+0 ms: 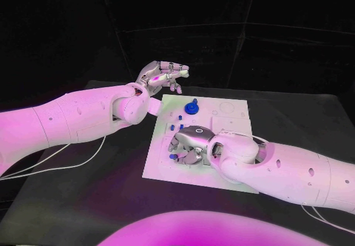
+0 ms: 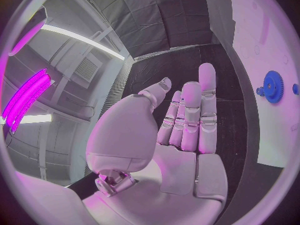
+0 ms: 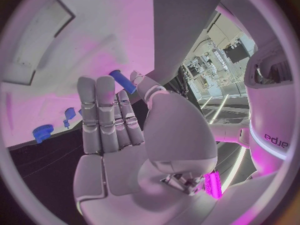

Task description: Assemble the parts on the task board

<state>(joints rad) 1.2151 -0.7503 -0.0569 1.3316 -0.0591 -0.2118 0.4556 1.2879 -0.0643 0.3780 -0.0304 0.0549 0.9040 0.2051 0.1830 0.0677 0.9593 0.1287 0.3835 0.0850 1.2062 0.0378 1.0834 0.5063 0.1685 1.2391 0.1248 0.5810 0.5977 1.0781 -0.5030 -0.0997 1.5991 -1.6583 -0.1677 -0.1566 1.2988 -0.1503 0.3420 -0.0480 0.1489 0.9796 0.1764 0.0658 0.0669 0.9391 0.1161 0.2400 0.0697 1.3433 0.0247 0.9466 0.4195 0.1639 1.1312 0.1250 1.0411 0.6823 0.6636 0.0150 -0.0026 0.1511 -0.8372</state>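
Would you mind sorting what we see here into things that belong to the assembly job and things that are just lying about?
Belongs to the job:
- task board
- blue gear lying flat on the board
- small blue parts on the board
- blue peg by the right hand
- left hand, holding nothing, raised beyond the board

Just lying about:
- white cables on the black table

White task board (image 1: 229, 115) flat on table, blue gear (image 1: 192, 108) lying flat, small blue parts (image 1: 177, 126) probably pegs
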